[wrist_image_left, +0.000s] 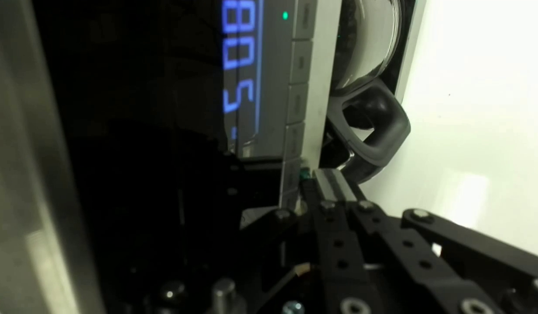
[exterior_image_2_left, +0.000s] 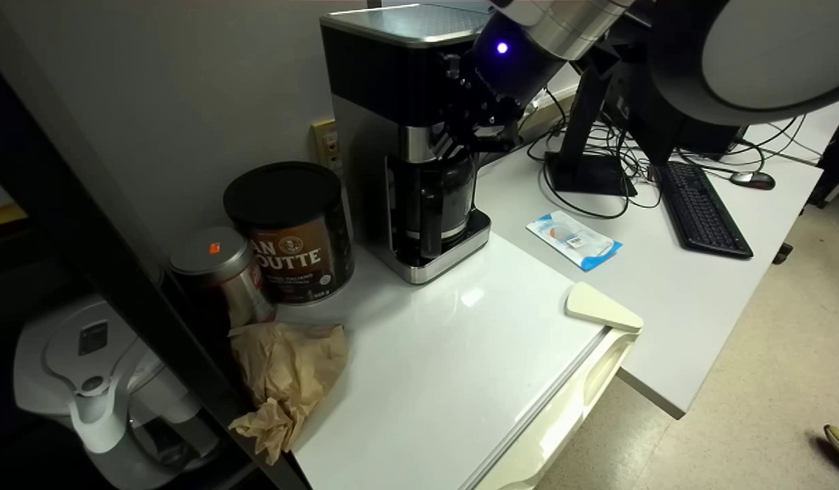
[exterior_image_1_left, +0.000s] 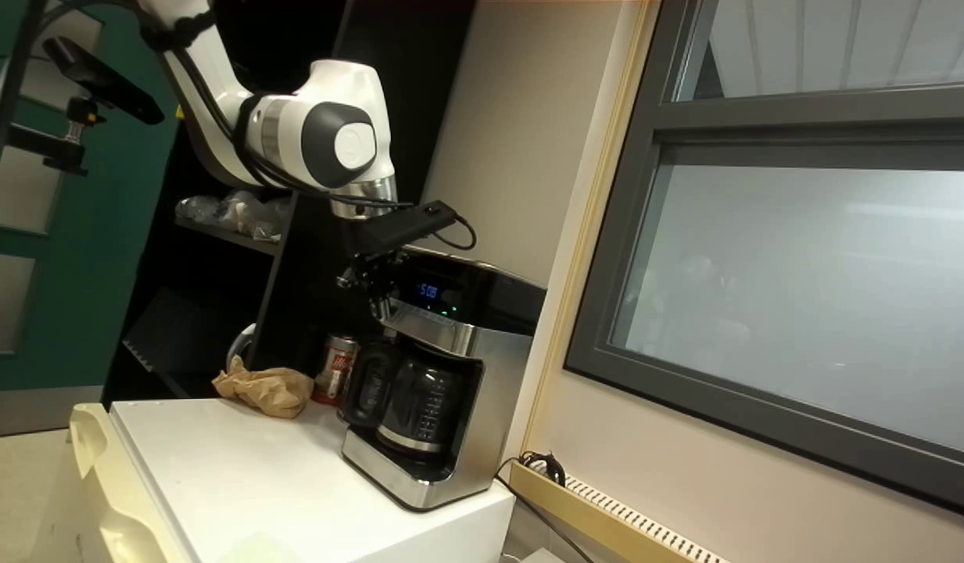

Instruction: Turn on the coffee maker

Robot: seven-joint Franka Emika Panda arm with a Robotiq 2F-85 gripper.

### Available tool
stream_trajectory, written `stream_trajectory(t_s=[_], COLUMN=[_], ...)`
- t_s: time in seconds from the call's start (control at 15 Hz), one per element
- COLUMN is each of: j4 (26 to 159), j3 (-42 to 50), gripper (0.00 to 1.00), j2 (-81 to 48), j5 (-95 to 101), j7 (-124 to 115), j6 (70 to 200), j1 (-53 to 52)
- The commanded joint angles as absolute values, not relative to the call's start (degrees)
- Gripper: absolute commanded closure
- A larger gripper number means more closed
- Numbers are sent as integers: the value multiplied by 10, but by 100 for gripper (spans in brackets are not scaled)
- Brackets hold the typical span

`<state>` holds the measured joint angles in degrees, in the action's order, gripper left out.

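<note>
The boxy black and silver coffee maker [exterior_image_1_left: 501,375] stands on a white cabinet top and also shows in an exterior view [exterior_image_2_left: 368,82]. Its blue clock display and green lights are lit. Its dark glass carafe [exterior_image_1_left: 427,407] sits inside. My gripper [exterior_image_1_left: 382,306] is at the left end of the steel control band, also seen in an exterior view [exterior_image_2_left: 446,146]. In the wrist view the gripper [wrist_image_left: 334,183] is shut with nothing between its pads. Its tips lie beside the last buttons of the button row [wrist_image_left: 297,104]; I cannot tell whether they touch. The tips hide part of the row's end.
A crumpled paper bag [exterior_image_1_left: 266,389], a red and silver can [exterior_image_1_left: 337,367] and a brown coffee tub [exterior_image_2_left: 293,238] stand beside the machine. A wall and window [exterior_image_1_left: 794,313] are close behind. A desk with a keyboard [exterior_image_2_left: 705,207], packet [exterior_image_2_left: 574,238] and cables adjoins the cabinet.
</note>
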<state>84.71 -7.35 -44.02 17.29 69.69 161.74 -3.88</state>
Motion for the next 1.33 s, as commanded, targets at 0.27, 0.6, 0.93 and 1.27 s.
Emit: stream_trajectory(t_s=[0.27,0.6,0.93,1.27], j4=[911,1002,1104,1163], j3=[-90,-92,-85,-62], gripper=[100,100,100,100], j2=[-391,-331,-271,-236], j5=[179,183,190,221], j7=[717,737,749,739], j6=[1617,1631,1668,1708], j1=[-18,-4,1,-7])
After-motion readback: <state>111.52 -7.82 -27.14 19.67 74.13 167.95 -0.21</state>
